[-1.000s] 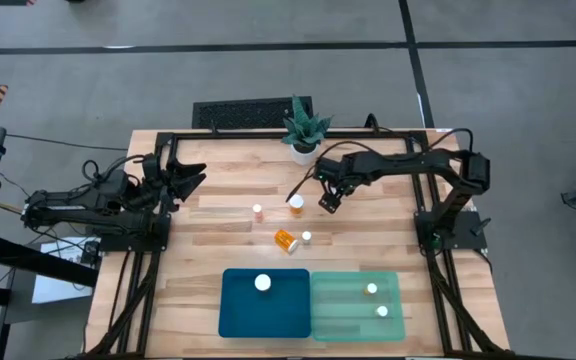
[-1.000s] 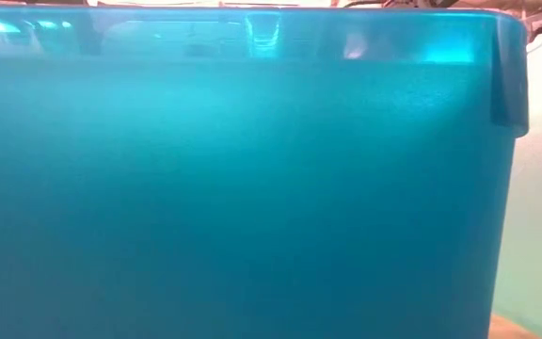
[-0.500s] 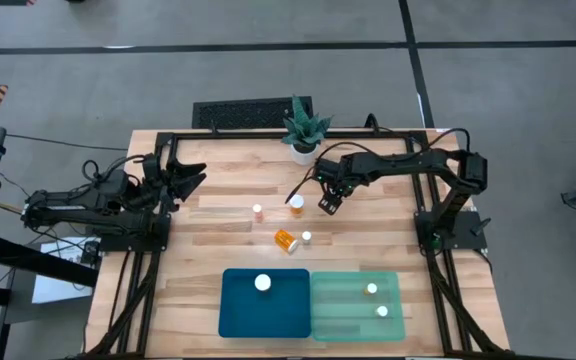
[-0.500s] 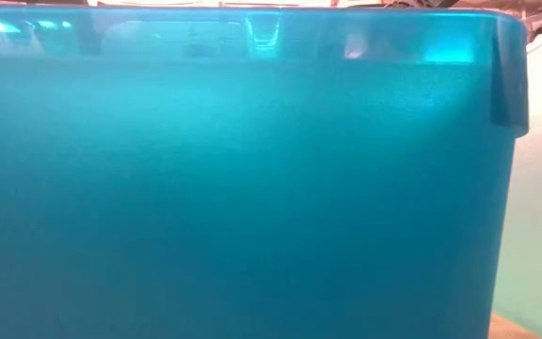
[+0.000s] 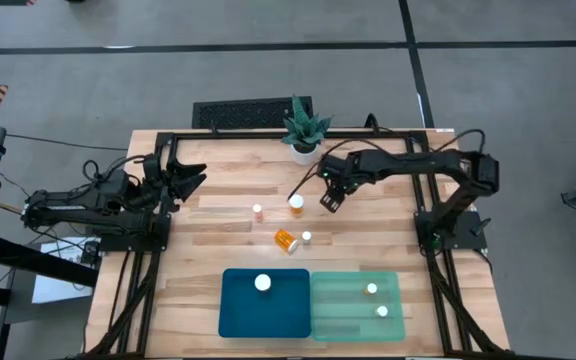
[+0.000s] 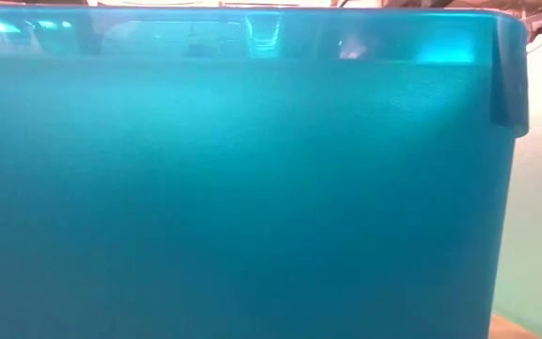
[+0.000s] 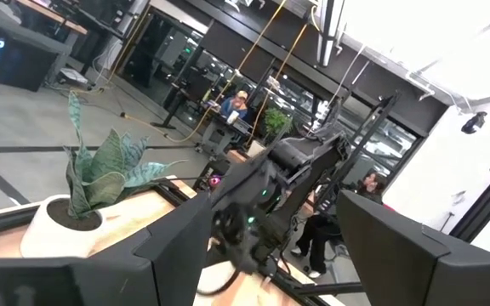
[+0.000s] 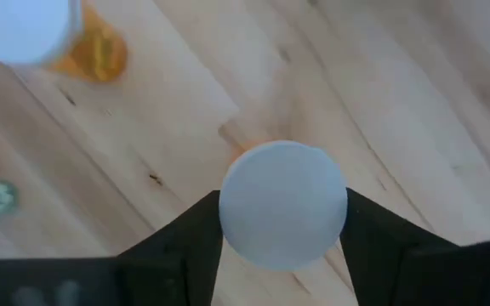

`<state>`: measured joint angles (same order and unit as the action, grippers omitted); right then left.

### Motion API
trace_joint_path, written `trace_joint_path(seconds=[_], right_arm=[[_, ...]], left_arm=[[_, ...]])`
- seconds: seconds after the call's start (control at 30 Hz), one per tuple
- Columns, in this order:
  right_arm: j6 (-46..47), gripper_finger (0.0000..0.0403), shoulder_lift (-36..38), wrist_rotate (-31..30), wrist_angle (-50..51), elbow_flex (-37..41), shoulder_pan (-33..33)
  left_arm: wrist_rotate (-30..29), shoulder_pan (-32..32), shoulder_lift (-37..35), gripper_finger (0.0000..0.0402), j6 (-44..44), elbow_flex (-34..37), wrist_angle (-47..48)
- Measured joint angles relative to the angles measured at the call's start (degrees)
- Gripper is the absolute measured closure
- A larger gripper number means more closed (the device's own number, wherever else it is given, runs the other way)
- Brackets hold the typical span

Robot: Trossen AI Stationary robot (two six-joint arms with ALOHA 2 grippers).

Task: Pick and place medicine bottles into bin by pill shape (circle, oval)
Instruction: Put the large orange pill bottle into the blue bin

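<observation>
My right gripper (image 5: 328, 201) is over the table's middle, shut on a medicine bottle whose round white cap (image 8: 283, 204) fills the gap between its fingers; in the high view the gripper hides this bottle. An upright amber bottle (image 5: 296, 203) stands just left of the gripper and also shows in the right wrist view (image 8: 32, 34). Two small bottles (image 5: 257, 210) (image 5: 307, 237) stand on the wood, and one (image 5: 286, 240) lies on its side. My left gripper (image 5: 192, 178) waits open at the left edge. The blue tray (image 5: 238, 312) holds one bottle and the mint tray (image 5: 348, 322) two. My right gripper pinches the bottle between its two fingers, one on each side of the white cap (image 8: 236, 225). The fingers come from above, pointing down. The bottle stands upright, cap toward the camera. I cannot tell whether its base is on the wood.
A white pot with a green spiky plant (image 5: 303, 130) stands at the far edge, close behind the right gripper. A black grille (image 5: 243, 112) lies beyond the table. The blue tray's wall (image 6: 252, 188) fills the low view. People show in the room behind (image 7: 236, 106).
My right arm's elbow and shoulder have shifted a little toward the table's right edge, and the gripper has stayed almost where it was. The bottles on the table have not moved.
</observation>
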<state>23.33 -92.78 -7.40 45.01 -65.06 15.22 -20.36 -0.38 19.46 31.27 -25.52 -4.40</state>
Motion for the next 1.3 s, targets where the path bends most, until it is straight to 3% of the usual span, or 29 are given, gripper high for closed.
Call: trace_joint_path(seconds=[0.2,0.43,0.8,1.07,1.3], right_arm=[[2.17,0.0181,7.72,0.0,0.06,-1.11,-3.53],[3.77,0.0189,11.37,-0.02,-0.8,-7.71,-15.47],[6.65,0.0188,-3.83,-4.48,-0.17,-23.8,-32.3],[6.21,0.0186,-15.72,-4.61,4.03,-36.1,-36.03],[6.21,0.0185,-22.15,-4.66,6.43,-40.69,-37.86]], left_arm=[[0.02,0.0,0.0,0.0154,0.0,0.0,0.0],[0.04,0.0,0.0,0.0154,0.0,0.0,0.0],[0.57,0.0,0.0,0.0154,0.0,0.0,0.41],[0.66,-0.02,0.0,0.0154,0.0,0.0,1.18],[2.1,0.0,-0.02,0.0154,0.02,0.0,1.13]])
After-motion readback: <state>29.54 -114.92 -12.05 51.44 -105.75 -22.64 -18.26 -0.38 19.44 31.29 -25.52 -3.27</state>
